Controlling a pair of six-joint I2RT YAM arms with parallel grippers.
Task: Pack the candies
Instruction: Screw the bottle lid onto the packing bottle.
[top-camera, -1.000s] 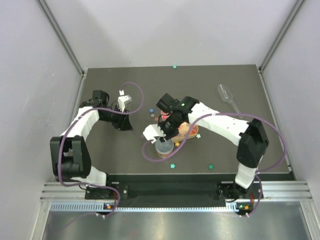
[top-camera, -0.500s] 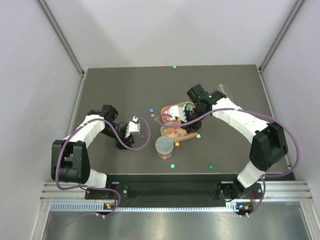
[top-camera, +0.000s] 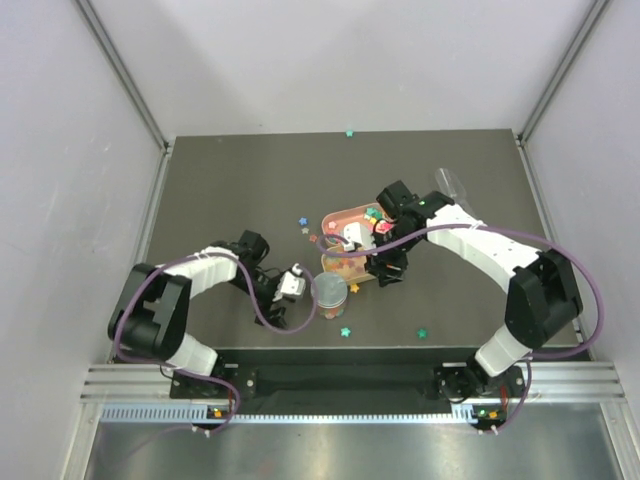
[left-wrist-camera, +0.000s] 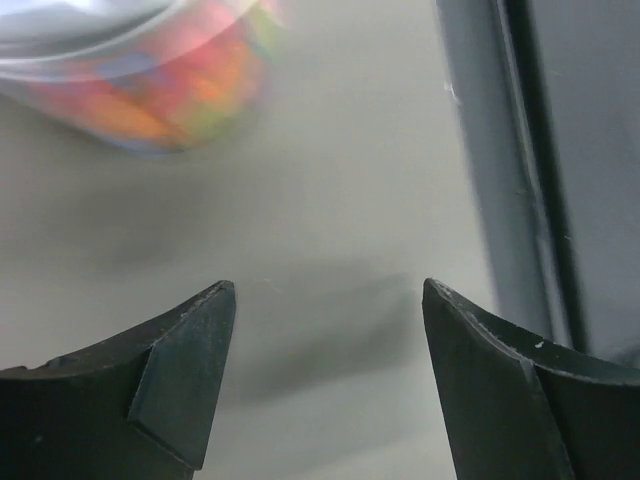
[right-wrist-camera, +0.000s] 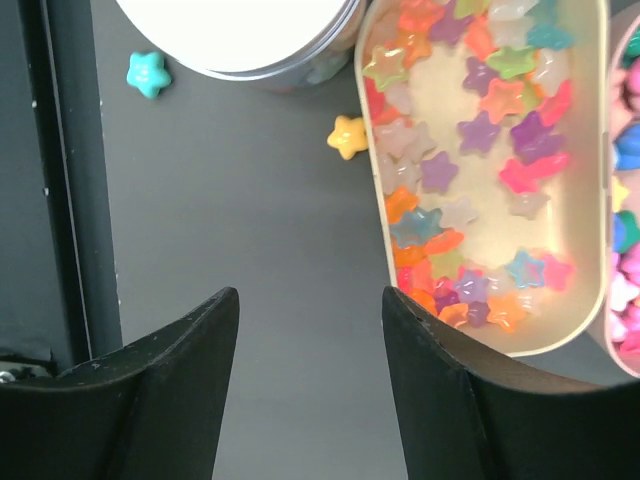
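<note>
The candies (right-wrist-camera: 470, 130) are small bright stars filling an oblong tray (right-wrist-camera: 372, 150), with more in a second tray (right-wrist-camera: 628, 180) at the right edge. The clear round jar (top-camera: 328, 292), lid on, holds more candies (left-wrist-camera: 150, 90). My right gripper (right-wrist-camera: 310, 295) is open over bare table just beside the tray's near end, right of the jar (right-wrist-camera: 240, 35). The left gripper (left-wrist-camera: 328, 288) is open and empty, low over the table just left of the jar. In the top view the left gripper (top-camera: 300, 297) and right gripper (top-camera: 381, 272) flank the jar.
Loose stars lie on the mat: yellow (right-wrist-camera: 347, 136), teal (right-wrist-camera: 148, 73), green (top-camera: 422, 332) and another at the back (top-camera: 350, 132). A clear scoop (top-camera: 452, 186) lies at the back right. The table's front edge (left-wrist-camera: 520, 170) runs close beside the left gripper.
The right gripper left the jar's top, swung back, then came down beside the tray and opened. The left gripper travelled toward the near edge up to the jar and opened wider.
</note>
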